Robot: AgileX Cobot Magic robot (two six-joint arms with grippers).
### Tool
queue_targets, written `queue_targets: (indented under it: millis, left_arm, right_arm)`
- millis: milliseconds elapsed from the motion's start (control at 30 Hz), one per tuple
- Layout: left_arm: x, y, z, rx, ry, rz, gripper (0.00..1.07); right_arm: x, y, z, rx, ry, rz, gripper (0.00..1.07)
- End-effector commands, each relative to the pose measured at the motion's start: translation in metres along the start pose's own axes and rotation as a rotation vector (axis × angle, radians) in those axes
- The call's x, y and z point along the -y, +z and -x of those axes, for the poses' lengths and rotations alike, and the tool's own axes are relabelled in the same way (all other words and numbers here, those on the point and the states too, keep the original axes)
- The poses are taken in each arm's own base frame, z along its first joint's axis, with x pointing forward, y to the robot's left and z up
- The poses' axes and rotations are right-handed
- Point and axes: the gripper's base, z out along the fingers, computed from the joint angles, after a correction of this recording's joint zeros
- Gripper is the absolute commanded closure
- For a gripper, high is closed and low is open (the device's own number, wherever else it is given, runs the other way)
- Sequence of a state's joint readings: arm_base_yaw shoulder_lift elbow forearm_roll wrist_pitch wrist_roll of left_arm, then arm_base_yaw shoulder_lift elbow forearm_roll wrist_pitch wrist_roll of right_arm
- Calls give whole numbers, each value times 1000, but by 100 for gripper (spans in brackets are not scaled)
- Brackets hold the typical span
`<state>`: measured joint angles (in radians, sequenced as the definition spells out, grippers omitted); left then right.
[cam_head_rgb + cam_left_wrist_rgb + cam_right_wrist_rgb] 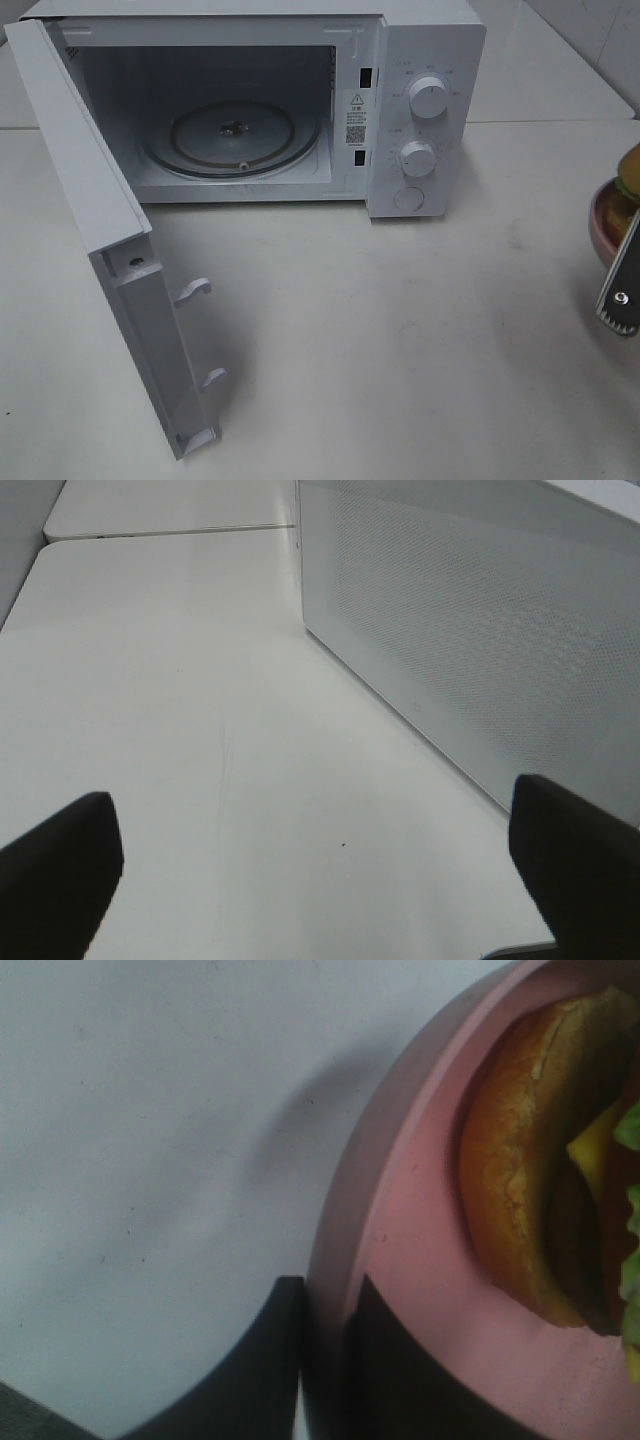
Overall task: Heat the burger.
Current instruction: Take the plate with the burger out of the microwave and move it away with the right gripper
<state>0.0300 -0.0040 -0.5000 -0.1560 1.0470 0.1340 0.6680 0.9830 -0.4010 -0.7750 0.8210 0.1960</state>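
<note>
Exterior high view: microwave (300, 100) stands at the back of the white table (400, 330), door (110, 250) swung fully open toward the left, glass turntable (232, 138) bare

Burger (540, 1180): lies on the pink plate (420, 1260) at the far right edge of the scene, well apart from the microwave cavity, lifted off the table

Right gripper (325, 1370): jaws pinched onto the plate rim (one finger on each side), so the burger rides on the plate untouched

Left gripper (320, 870): jaws spread wide, holding nothing, parked just beside the perforated door panel

Judged step: holding the plate away from the open cavity; the open door leaves the approach clear
</note>
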Motion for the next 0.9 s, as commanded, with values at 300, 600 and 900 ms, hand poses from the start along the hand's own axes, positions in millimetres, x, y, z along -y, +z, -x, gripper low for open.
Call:
queue_targets:
  millis: [300, 600, 900]
  left_arm:
    - [0, -2, -2, 28, -7, 5, 6]
    - [0, -2, -2, 28, -7, 5, 6]
    - [0, -2, -2, 28, -7, 5, 6]
  right_arm:
    - [10, -4, -9, -77, 228, -91, 107]
    - [4, 9, 1, -157, 318, -86, 107]
    - [3, 26, 25, -227, 429, -127, 107]
